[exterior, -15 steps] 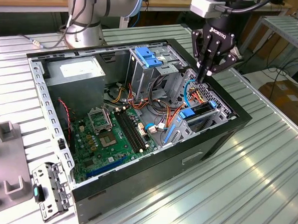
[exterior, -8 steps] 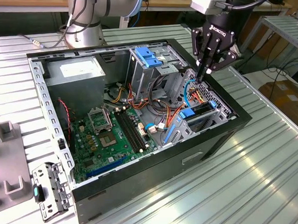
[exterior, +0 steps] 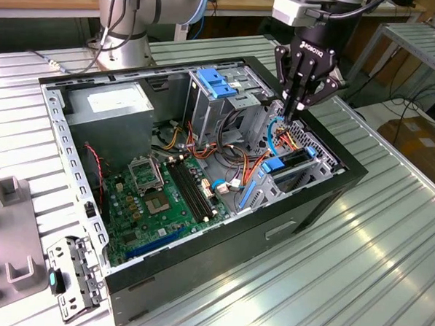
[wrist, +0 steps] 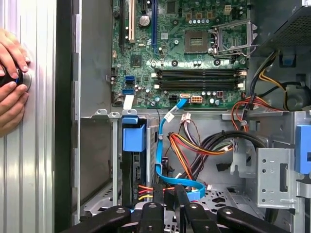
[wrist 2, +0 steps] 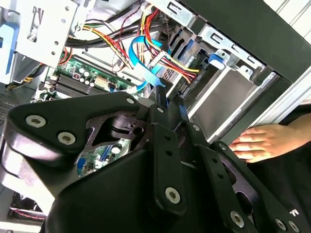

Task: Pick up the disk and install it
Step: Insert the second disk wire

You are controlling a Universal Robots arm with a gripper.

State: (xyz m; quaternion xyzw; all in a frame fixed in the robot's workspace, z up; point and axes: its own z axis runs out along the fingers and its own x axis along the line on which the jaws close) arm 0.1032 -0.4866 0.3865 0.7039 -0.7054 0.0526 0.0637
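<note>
The end effector was held with fingers slightly apart; the disk was seated at its 6 o'clock.

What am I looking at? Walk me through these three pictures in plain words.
This is a robot arm working over an open computer case that lies on a ribbed metal table.

The exterior view comes from a camera standing off the arm. Both wrist views come from cameras riding on the arm, looking past its black tool into the case.

Inside the case are a green motherboard, a grey power-supply box and bundles of coloured cables. The tool hangs over the drive cage, just above the cables. A blue carrier piece sits in a bay there, but I cannot tell whether it holds the disk.

A person's hand rests on the table beside the case.
</note>
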